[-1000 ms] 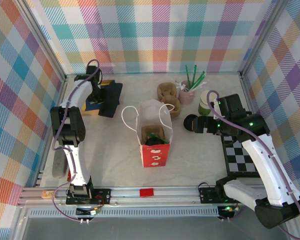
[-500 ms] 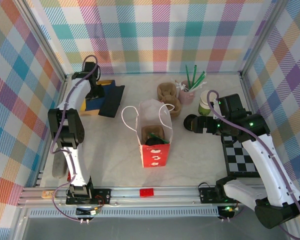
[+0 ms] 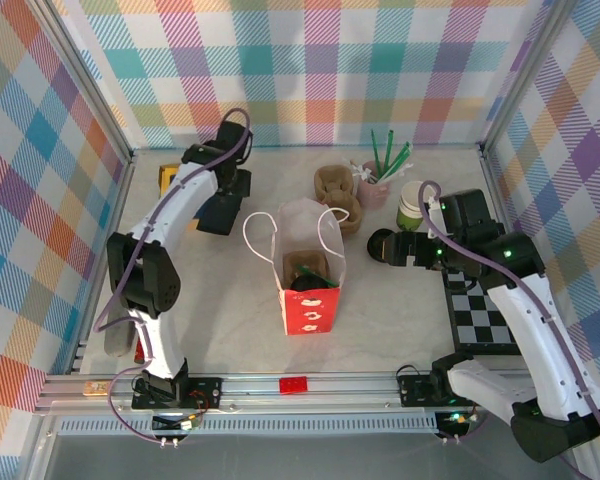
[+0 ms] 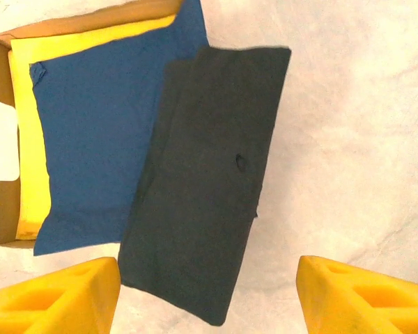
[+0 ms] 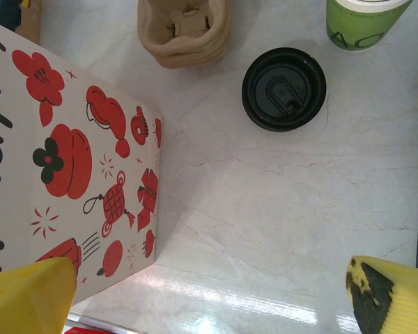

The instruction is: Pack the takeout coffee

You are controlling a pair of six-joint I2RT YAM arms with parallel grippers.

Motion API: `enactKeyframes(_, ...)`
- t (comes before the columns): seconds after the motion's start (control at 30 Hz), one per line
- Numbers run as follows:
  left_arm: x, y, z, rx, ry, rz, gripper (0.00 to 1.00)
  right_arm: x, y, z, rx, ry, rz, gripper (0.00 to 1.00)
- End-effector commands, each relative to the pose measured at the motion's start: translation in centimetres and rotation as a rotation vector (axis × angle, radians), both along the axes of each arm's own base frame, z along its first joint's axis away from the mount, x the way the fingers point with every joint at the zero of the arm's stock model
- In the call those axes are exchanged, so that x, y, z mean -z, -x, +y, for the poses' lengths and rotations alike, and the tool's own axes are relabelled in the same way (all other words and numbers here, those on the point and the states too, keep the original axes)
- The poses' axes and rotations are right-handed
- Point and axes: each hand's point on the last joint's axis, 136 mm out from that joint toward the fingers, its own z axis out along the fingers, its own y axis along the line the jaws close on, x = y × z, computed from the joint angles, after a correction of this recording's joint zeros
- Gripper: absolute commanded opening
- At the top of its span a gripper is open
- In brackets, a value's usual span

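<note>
I take the paper bag (image 3: 308, 262) as my mark: it stands upright and open at the middle of the table (image 5: 279, 209), its red-printed face toward the arm bases. The takeout coffee (image 5: 284, 89) stands on the table to the right of the bag, apart from it. My right wrist camera looks down on the table, where I see a loose round black lid. My right end effector (image 5: 209, 299) hangs on that same right side of the bag, fingers spread wide with nothing between them. The coffee sits ahead of the fingertips, not in the gap. The coffee, a light-green cup (image 5: 366, 21), stands just beyond the loose lid, further from the bag, and the brown cup carrier (image 5: 184, 31) lies behind the bag's right corner. My left end effector (image 4: 207, 299) is off to the far left of the bag, fingers well apart and holding nothing. It hangs above a black sheet (image 4: 205, 188) that overlaps a blue sheet (image 4: 90, 139) lying in a cardboard tray (image 4: 3, 209).
</note>
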Motion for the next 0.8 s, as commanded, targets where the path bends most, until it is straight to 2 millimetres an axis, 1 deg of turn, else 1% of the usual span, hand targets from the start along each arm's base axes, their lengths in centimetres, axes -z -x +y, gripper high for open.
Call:
enactKeyframes(0.0,2.0,1.1,1.6,-0.019,-0.148,0.068,0.68,-0.5,0.2,0.1,-0.009,-0.017,-0.023,0.99)
enactKeyframes(0.3,6.2,1.4,0.4,0.006,-0.224,0.147,0.7,-0.3,0.2,0.0,-0.008,-0.013,-0.022,0.99)
enactKeyframes(0.6,9.1,1.2,-0.8,0.031,-0.249,0.197,0.71,0.0,0.2,-0.1,-0.004,-0.004,-0.019,0.99)
enactKeyframes(0.77,9.9,0.8,-0.7,0.04,-0.286,0.215,0.69,0.0,0.1,-0.1,-0.005,-0.003,-0.017,0.99)
